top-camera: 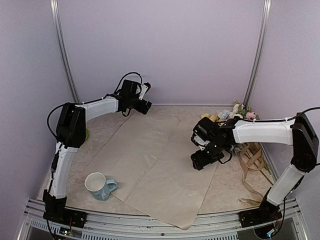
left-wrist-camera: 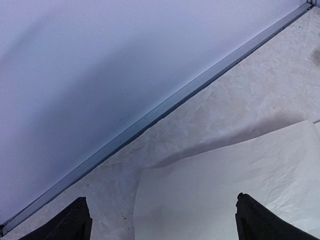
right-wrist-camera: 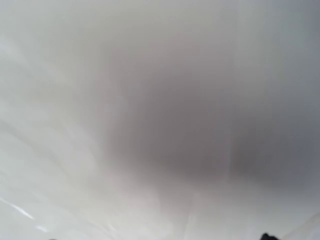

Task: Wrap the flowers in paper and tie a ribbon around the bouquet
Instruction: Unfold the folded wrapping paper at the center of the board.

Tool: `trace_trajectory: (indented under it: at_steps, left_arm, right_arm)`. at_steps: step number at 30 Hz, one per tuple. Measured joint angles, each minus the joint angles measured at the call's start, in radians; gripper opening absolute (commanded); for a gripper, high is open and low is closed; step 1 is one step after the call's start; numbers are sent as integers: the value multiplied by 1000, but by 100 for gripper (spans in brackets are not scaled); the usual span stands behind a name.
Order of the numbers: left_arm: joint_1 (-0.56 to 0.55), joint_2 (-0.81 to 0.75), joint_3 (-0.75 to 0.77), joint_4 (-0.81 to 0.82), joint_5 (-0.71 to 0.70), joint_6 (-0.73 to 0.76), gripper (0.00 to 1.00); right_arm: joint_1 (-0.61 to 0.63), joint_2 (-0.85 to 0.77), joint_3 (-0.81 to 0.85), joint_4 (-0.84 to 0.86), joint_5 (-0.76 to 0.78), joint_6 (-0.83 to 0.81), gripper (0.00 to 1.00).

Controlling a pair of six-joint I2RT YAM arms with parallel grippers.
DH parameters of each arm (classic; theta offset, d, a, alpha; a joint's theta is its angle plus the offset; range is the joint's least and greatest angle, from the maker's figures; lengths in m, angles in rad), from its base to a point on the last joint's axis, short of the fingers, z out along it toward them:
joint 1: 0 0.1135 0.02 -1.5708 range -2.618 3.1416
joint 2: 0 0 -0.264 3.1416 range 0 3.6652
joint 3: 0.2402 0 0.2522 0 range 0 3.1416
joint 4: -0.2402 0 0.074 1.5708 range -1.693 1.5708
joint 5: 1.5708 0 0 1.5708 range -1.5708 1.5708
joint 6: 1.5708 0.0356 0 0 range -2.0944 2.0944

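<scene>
Now the paper (top-camera: 150,160) lies flat on the worktop (top-camera: 225,192), mug (top-camera: 99,186) at 7 o'clock, flowers (top-camera: 239,112) and ribbon (top-camera: 252,160) at 3 o'clock beside the right arm (top-camera: 260,131). The left tool (top-camera: 145,106) is released at 11 o'clock. The right tool (top-camera: 200,161) is released over the paper's right edge.

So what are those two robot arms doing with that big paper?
They're getting ready to wrap flowers. The paper lies spread flat on the table. The left gripper is open by the paper's far corner, holding nothing. The right gripper hangs low over the paper's right edge. The flowers and the ribbon sit off to the right, untouched.
</scene>
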Motion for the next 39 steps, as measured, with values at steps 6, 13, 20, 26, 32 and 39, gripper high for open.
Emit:
trace_trajectory:
  at_steps: [6, 13, 20, 26, 32, 39]
  left_arm:
    - [-6, -59, 38, -125, -46, -4, 76]
    - [-79, -444, -430, -238, 41, -153, 57]
    - [-129, -516, -799, -268, 133, -295, 62]
    - [-121, -442, -808, -268, 136, -319, 63]
    - [-119, -326, -669, -212, 111, -287, 64]
    - [-118, -234, -547, -187, 112, -236, 64]
  right_arm:
    - [-62, 35, 168, 10, 41, -86, 80]
    - [-180, 253, 315, 105, 76, -195, 71]
    - [-248, 354, 344, 157, 43, -269, 69]
    - [-278, 344, 260, 224, 11, -272, 68]
    - [-309, 280, 145, 308, -12, -236, 68]
    - [-344, 255, 101, 337, -32, -212, 66]
